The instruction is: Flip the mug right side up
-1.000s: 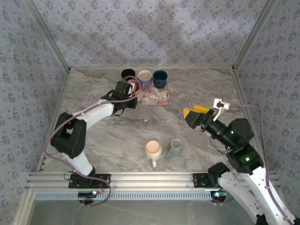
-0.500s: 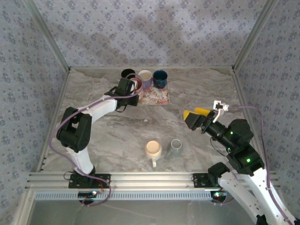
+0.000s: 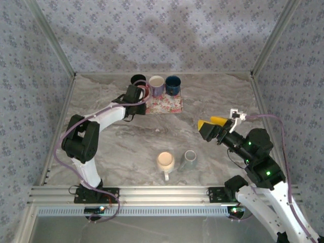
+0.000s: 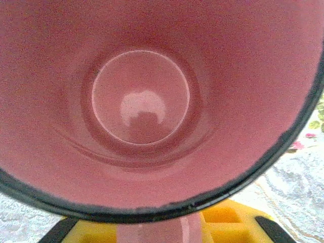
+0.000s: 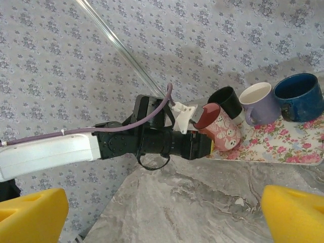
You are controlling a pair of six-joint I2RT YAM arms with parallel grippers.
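A pink mug with white ghost figures hangs tilted at the left end of the floral tray, mouth toward the wrist, base toward the tray. My left gripper is shut on it. In the left wrist view I look into the mug's pink inside, dark rim around it, and its handle sits between my yellow fingers. I cannot tell whether the base touches the tray. A grey mug stands mouth up near the front. My right gripper hovers open at mid right, holding nothing.
On the tray stand a black mug, a lavender mug and a blue mug, all upright. A cream mug stands mouth down beside the grey one. Patterned walls enclose the marble table.
My left gripper has carried the pink mug a little farther back toward the tray's left end, and the left elbow has swung inward. The right gripper has barely shifted.
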